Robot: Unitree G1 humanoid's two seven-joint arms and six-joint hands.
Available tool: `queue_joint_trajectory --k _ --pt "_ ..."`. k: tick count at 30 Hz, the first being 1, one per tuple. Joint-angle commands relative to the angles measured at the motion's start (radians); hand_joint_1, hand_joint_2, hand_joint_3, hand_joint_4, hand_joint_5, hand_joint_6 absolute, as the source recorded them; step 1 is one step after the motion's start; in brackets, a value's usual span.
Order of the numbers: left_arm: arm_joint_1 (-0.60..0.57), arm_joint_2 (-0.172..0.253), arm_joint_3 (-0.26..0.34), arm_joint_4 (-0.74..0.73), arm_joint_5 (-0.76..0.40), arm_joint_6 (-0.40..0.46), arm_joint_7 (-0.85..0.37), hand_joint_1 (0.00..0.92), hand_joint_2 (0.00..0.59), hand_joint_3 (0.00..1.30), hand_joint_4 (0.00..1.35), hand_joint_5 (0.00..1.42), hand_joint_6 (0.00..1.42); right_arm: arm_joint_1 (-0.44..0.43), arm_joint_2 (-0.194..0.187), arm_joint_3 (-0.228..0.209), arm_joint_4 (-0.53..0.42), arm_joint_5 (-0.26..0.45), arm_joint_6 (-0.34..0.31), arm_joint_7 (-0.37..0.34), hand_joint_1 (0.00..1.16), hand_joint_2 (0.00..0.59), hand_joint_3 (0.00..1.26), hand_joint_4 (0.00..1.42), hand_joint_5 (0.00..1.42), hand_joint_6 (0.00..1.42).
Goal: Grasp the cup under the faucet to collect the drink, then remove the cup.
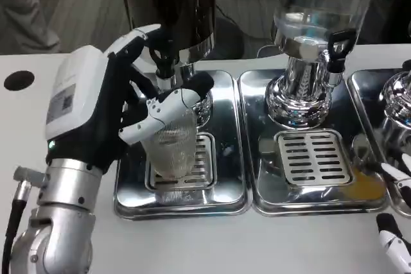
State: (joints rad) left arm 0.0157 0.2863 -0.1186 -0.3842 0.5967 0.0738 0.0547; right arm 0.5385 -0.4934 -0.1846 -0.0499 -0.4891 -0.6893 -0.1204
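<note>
A clear ribbed plastic cup [174, 145] stands on the slotted grate of the left steel drip tray [228, 187], right below the black faucet [166, 62] of the dark drink dispenser [173, 4]. My left hand [122, 107] reaches over the cup from the left, thumb and fingers [168, 104] around the faucet handle. I cannot tell whether drink is flowing or how full the cup is. The fingertips of my right hand [395, 239] peek in at the lower right corner, away from the cup, holding nothing.
A second dispenser with a clear tank [318, 11] and chrome base stands over the middle drip tray [314, 158]. Part of another chrome dispenser [398, 104] is at the right edge. A black round hole [18, 79] marks the table at the left.
</note>
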Motion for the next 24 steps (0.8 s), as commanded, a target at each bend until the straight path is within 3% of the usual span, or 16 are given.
queue_joint_trajectory --k 1,24 --pt "0.035 0.009 0.003 -0.007 -0.011 -0.012 -0.026 0.075 0.058 0.34 0.28 0.75 0.91 -0.009 0.004 0.007 -0.007 -0.010 0.007 0.007 0.30 0.492 0.15 0.00 0.00 0.00" --pt "0.083 0.000 0.009 0.008 -0.011 -0.058 -0.021 0.075 0.058 0.34 0.29 0.75 0.92 -0.016 0.005 0.016 -0.006 -0.018 0.014 0.006 0.30 0.492 0.14 0.00 0.00 0.00"
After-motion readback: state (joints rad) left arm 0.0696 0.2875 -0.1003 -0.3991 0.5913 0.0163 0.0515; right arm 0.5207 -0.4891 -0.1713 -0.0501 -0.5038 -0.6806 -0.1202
